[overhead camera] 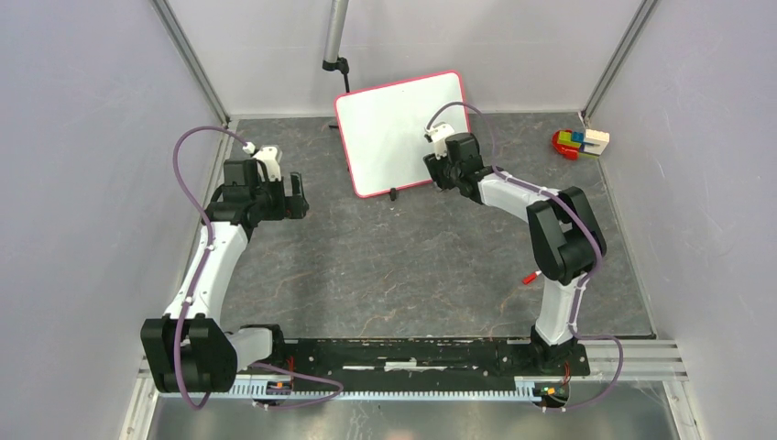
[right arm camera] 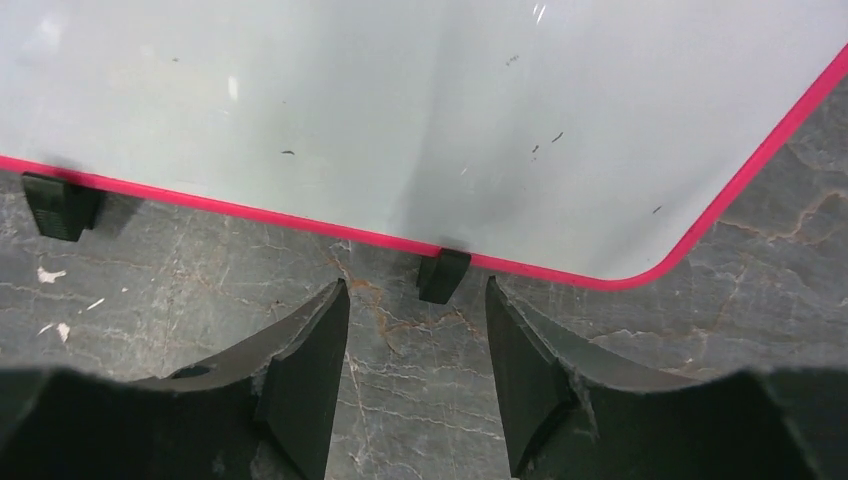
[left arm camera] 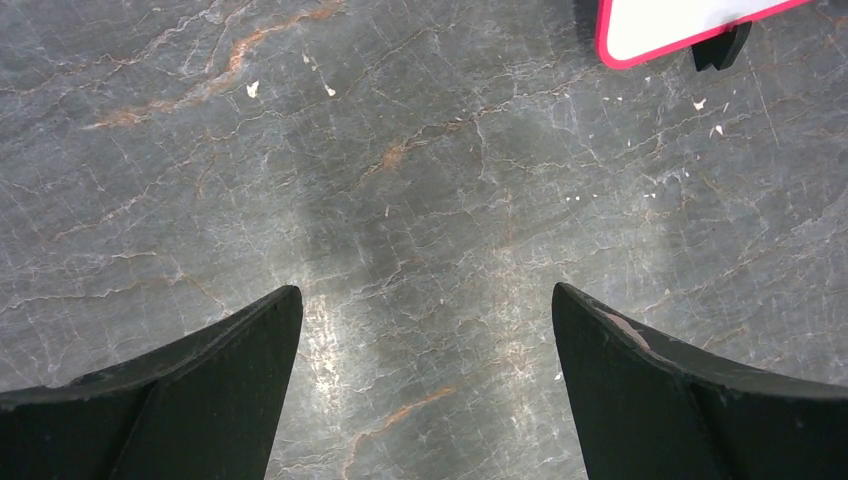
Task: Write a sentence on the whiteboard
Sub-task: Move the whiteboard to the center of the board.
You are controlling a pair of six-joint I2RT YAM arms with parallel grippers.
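right fingers (right arm camera: 340, 330): two dark pads, partly apart, holding nothing
right gripper (right arm camera: 416, 285): just short of the board's lower edge, near its rounded lower right corner; the wrist view shows a gap to the frame, no contact
clip foot (right arm camera: 442, 275): black, dead ahead between the right fingertips, under the frame
second clip foot (right arm camera: 60, 205): black, further along the same edge, off to the left of the right fingers
whiteboard (overhead camera: 399, 128): stands propped and tilted at the far side of the table, right in front of the right fingers; thin red-pink frame
board face: glossy white, a few tiny dark specks (right arm camera: 287, 153) just beyond the right fingertips
left fingers (left arm camera: 230, 380): spread wide, nothing between them
left gripper (left arm camera: 426, 290): over bare table, well apart from the board; only a board corner and one foot show far ahead to its right
table (overhead camera: 403, 266): dark grey, marble-patterned, under both grippers
red pen-like object (overhead camera: 530, 277): lying on the table well behind the right fingers, beside the right arm
coloured blocks (overhead camera: 579, 142): far right corner, well apart from the right fingers
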